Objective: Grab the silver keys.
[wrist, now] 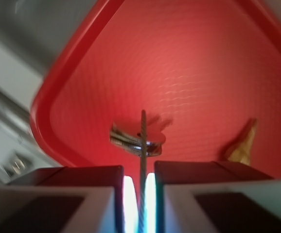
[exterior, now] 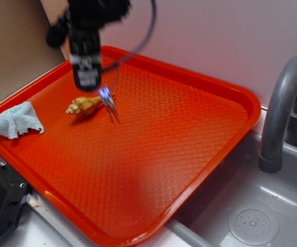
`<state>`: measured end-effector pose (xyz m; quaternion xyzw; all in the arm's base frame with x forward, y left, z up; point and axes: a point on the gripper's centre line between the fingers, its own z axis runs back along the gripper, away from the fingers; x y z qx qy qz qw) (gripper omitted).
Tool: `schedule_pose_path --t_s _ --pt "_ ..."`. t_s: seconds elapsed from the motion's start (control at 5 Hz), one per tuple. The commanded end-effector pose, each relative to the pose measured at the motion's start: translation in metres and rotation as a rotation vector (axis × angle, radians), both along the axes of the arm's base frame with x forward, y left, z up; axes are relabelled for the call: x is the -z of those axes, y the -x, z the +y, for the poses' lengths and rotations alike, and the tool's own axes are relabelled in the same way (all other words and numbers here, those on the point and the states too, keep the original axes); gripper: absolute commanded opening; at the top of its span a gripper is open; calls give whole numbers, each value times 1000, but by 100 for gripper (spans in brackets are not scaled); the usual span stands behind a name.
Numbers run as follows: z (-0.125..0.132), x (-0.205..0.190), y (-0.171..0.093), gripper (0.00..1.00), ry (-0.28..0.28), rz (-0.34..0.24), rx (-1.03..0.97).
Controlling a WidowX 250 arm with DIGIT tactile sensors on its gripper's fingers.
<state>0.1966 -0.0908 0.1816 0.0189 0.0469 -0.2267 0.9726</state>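
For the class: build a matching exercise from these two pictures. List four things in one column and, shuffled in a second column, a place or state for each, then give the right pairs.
Things:
1. silver keys
2. seashell
3. cloth
4. faucet

Places or states:
A. crumpled at the red tray's left corner
B. lying on the tray beside the keys
C. hanging from the tool by their ring
D. off the tray, above the grey sink

Pairs: 1-C, 2-B, 3-A, 4-D

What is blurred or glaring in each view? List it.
Exterior: the claw and arm are motion-smeared, the keys streaked with a bluish glint, and the tray stays sharp. Wrist: all soft, the tray rim is smeared and white glare shows between the pads.
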Motion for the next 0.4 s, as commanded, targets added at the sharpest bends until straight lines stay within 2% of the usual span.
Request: schedule_pose_path --t_s 0.0,0.2 --pt "19 -11 29 0 -55 -95 -498" --pt "13 -10 30 0 -74 -90 -746"
